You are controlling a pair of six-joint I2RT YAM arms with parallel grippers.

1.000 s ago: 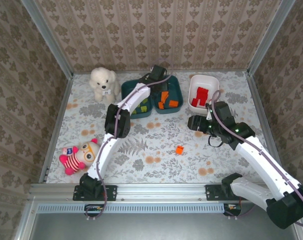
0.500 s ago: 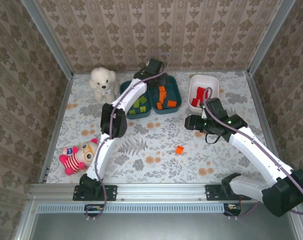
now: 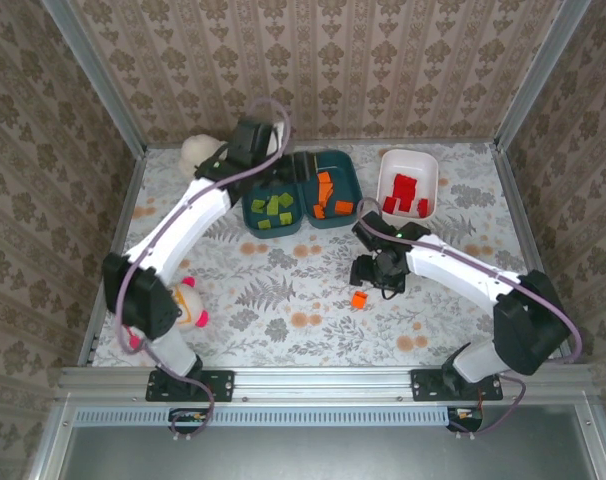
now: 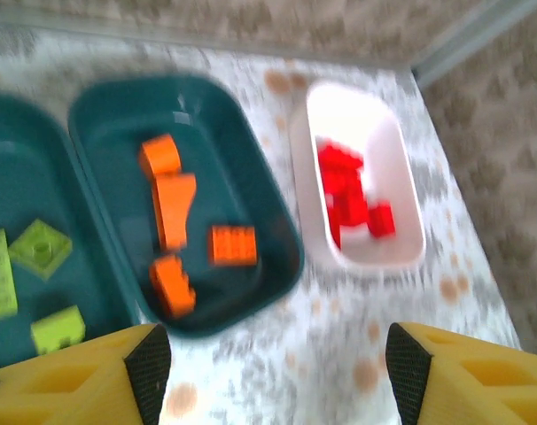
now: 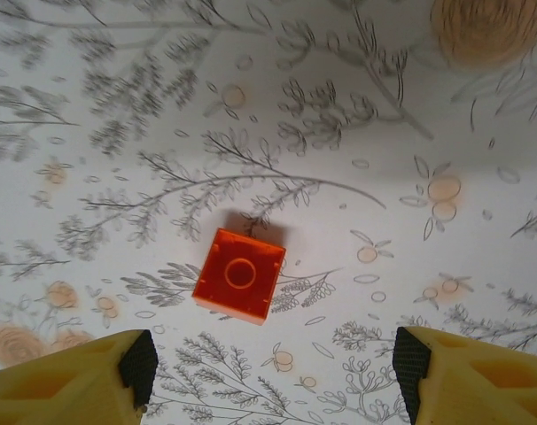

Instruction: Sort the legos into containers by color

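Three filled tubs at the back, one loose orange brick under the right pincer.

The floral bench (image 3: 313, 330) carries a row of tubs along its far side: the left teal tub (image 3: 273, 232) holds green legos (image 3: 273, 208), the right teal tub (image 3: 358, 190) touching it holds orange legos (image 3: 328, 195), and the white tub (image 3: 408, 155), standing apart to the right, holds red legos (image 3: 403, 200). A plush dog (image 3: 195, 152) sits left of the row, partly behind the left arm (image 3: 183, 225). The left pincer (image 4: 277, 376) hovers by the left teal tub, fingers apart and empty. The right pincer (image 5: 268, 372) hangs over mid-bench, fingers spread, nothing between them. The orange brick (image 5: 239, 274) lies beneath it on the bench, hollow side up, untouched.
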